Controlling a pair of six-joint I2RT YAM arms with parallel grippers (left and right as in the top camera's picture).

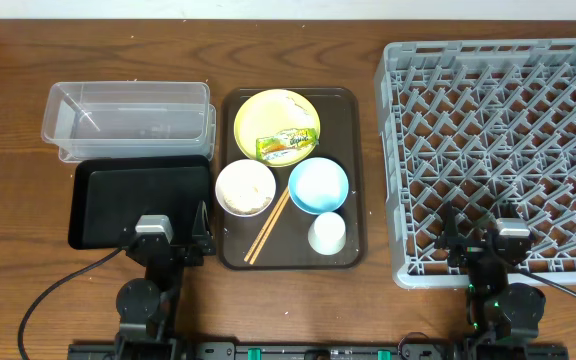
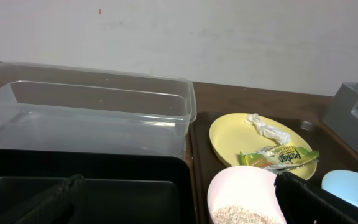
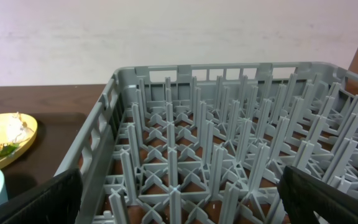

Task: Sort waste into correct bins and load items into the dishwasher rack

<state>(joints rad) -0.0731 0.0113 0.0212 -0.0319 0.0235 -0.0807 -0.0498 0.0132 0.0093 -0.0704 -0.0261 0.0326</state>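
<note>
The pale-yellow plate (image 1: 276, 122) lies on a dark brown serving tray (image 1: 353, 180) with the green-and-yellow wrapper (image 1: 286, 146) on it. The whitish-pink bowl (image 1: 244, 187) holds white crumbs (image 2: 244, 216). The light blue bowl (image 1: 318, 184), white cup (image 1: 327, 233) and two chopsticks (image 1: 267, 228) lie on the same tray. The clear tub (image 1: 128, 118) and black tray (image 1: 140, 200) are at left. The grey rack (image 1: 498, 150) is at right. My left gripper (image 1: 173, 243) is open over the black tray's near edge. My right gripper (image 1: 483, 243) is open over the rack's near edge.
A crumpled white scrap (image 2: 265, 129) lies on the plate beside the wrapper. The wooden table (image 1: 8, 200) shows bare at far left and along the back edge. Cables run from both grippers outward to the front edge.
</note>
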